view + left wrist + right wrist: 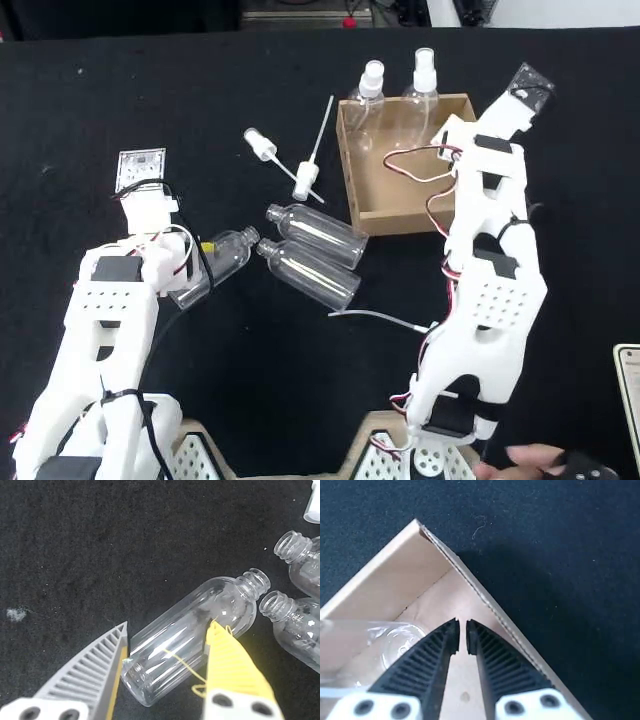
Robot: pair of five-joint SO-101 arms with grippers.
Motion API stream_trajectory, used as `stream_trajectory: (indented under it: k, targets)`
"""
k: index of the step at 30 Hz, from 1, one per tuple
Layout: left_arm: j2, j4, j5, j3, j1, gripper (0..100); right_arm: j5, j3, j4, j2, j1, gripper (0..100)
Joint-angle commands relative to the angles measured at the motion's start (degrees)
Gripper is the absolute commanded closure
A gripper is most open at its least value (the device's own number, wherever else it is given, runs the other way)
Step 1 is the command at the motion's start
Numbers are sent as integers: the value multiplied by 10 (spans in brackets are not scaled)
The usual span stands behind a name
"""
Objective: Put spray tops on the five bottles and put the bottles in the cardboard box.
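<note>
Item, left claw [170,630]: closed around one clear bottle [200,612], a finger pressed against each side of the body near its base, the open neck pointing right and away. The bottle lay at the left of the black table [200,90], near the middle in depth. Item, two uncapped bottles [318,235] [310,273]: lying side by side just right of the held one, necks toward it, not touching it. Item, cardboard box [346,170]: far right of centre, open top. Item, two topped bottles [368,105] [422,90]: upright against the box's far wall, spray heads fitted. Item, two loose spray tops [262,146] [307,178]: on the table left of the box, beyond the uncapped bottles, the nearer one with its long tube attached. Item, right claw [462,632]: over a corner inside the box, fingers drawn almost together with a thin slit between them, gripping nothing.
</note>
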Motion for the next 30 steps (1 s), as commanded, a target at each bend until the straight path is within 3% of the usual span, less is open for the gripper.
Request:
stream_trajectory:
  k: [1,10,14,30]
  targets:
    - [-2,-11,-1,-6,-7,758,-7,-29,-12,-9,-15,987]
    - [-2,-11,-1,-5,-7,758,-9,-33,-13,-9,-18,987]
    - [-2,-11,-1,-5,-7,758,-52,-32,-13,-8,-18,987]
    - [-2,-11,-1,-6,-7,758,-48,-45,-37,23,-25,987]
